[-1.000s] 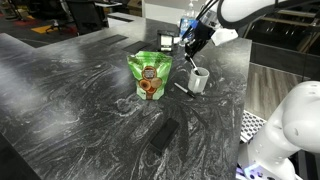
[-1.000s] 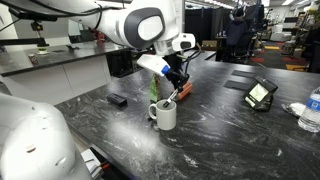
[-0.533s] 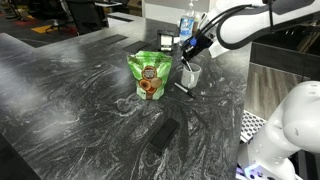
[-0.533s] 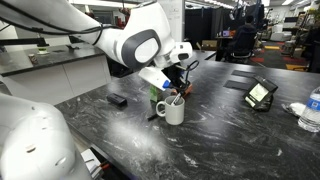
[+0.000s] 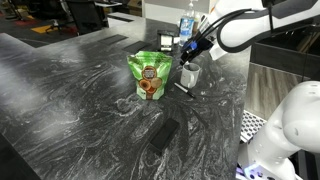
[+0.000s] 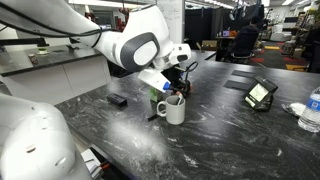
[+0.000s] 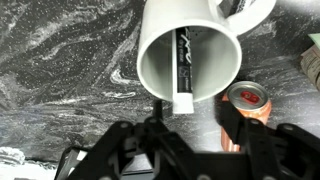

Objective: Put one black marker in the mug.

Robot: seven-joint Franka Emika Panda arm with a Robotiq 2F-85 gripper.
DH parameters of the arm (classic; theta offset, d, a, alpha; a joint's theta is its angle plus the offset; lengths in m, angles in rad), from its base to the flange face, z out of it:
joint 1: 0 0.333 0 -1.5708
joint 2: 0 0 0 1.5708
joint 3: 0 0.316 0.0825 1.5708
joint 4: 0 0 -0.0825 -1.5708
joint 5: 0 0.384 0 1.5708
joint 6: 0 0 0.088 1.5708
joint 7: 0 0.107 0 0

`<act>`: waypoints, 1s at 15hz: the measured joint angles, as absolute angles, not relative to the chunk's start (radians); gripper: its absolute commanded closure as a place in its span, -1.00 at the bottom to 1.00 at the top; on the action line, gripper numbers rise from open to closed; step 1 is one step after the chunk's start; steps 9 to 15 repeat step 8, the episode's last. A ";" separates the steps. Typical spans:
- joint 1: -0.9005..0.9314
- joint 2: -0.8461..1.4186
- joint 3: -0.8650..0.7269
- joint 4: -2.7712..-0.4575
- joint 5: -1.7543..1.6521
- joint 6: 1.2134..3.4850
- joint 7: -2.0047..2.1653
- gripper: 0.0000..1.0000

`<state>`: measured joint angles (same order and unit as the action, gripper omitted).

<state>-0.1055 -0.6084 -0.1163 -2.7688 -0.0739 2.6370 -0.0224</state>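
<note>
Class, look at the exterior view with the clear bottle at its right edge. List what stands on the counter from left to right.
flat black block → mug → tilted black device → clear bottle

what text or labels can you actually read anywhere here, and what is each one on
Nothing can be read outright.
Marker inside the mug: white print along the barrel, too blurred to read.
Green snack bag: a round brown emblem on the front, lettering too small to read.
Red can: only its top shows, no legible print.
</note>
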 measured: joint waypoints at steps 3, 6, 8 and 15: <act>-0.134 -0.624 -0.082 -2.718 -0.107 2.462 0.012 -1.00; -0.148 -0.633 -0.041 -2.630 -0.160 2.242 0.052 -1.00; -0.147 -0.632 -0.019 -2.569 -0.183 2.122 0.061 -1.00; -0.147 -0.632 -0.019 -2.569 -0.183 2.122 0.061 -1.00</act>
